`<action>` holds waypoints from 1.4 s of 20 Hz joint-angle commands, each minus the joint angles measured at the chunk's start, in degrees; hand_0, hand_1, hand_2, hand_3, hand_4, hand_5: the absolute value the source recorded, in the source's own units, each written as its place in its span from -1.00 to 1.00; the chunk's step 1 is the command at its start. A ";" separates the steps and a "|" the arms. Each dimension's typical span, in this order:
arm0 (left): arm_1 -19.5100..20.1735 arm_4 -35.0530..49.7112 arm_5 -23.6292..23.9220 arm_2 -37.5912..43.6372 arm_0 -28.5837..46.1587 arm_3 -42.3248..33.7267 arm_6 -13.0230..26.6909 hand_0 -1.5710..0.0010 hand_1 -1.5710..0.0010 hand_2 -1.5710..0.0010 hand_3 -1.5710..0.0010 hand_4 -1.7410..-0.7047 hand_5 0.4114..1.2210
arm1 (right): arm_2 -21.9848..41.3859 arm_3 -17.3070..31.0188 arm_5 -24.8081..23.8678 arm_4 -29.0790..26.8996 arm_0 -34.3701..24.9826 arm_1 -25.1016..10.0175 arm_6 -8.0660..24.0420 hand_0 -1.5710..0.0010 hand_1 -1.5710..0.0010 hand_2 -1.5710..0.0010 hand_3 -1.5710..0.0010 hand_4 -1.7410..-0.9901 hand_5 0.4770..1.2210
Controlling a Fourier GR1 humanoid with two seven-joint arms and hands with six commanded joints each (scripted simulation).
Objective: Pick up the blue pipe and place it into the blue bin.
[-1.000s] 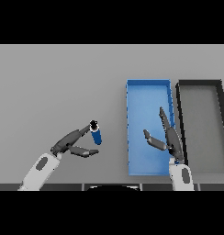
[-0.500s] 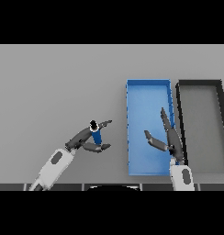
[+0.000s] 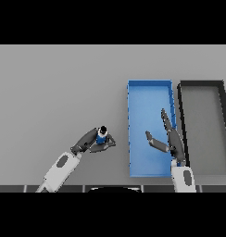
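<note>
The blue pipe (image 3: 102, 136), short with a dark top end, stands on the grey table just left of the blue bin (image 3: 133, 92). My left hand (image 3: 87, 140) reaches in from the lower left, and its fingers and thumb curl round the pipe's lower part. The bin is a long open tray with nothing inside. My right hand (image 3: 172, 141) hovers over the bin's lower right part, fingers straight and thumb spread, holding nothing.
A black bin (image 3: 182, 92) of the same shape stands right beside the blue bin, at the table's right edge. Grey table (image 3: 54, 92) stretches to the left and behind.
My left hand has slid right to the pipe and closed its fingers round it. The pipe now sits nearer the blue bin. The right hand has barely moved.
</note>
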 commanded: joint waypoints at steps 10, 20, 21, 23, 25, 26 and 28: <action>-0.11 2.80 -0.78 -0.67 -3.52 -10.48 0.01 -0.97 -0.97 -0.98 -0.84 -0.96 0.98 | 0.05 0.99 -0.42 1.32 -0.54 -0.37 -0.66 1.00 1.00 1.00 1.00 0.39 -0.58; 0.29 3.98 -1.33 -1.95 -5.23 -14.22 6.84 -1.00 -1.00 -1.00 -0.84 -0.98 1.00 | -0.49 -0.34 -1.47 1.14 0.88 -0.08 -0.37 1.00 1.00 1.00 1.00 0.51 -0.59; 0.24 3.68 -1.16 -2.20 -5.01 -14.25 6.85 -1.00 -1.00 -1.00 -0.84 -0.98 1.00 | -0.26 -0.67 -1.55 1.33 1.41 0.10 -0.56 1.00 1.00 1.00 1.00 0.50 -0.59; 0.60 4.07 -1.47 -1.90 -5.49 -14.26 7.34 -1.00 -1.00 -1.00 -0.84 -0.98 1.00 | -0.04 -1.55 -1.81 1.50 1.79 0.32 -0.02 1.00 1.00 1.00 1.00 0.46 -0.60; 0.51 3.71 -1.24 -2.30 -5.23 -14.59 7.30 -1.00 -1.00 -1.00 -0.84 -0.98 1.00 | 0.08 -1.70 -1.49 1.38 2.30 0.22 -0.51 1.00 1.00 1.00 1.00 0.42 -0.62; 0.72 3.44 -1.20 -2.18 -5.25 -14.50 6.83 -1.00 -1.00 -1.00 -0.83 -0.98 1.00 | 0.06 -2.13 -0.95 0.86 2.99 0.03 -1.27 1.00 1.00 1.00 1.00 0.45 -0.62; 0.48 3.19 -1.12 -2.43 -5.41 -14.25 7.40 -1.00 -1.00 -1.00 -0.83 -0.98 1.00 | 0.22 -3.90 0.62 -1.43 2.64 0.20 -1.90 1.00 1.00 1.00 1.00 0.46 -0.64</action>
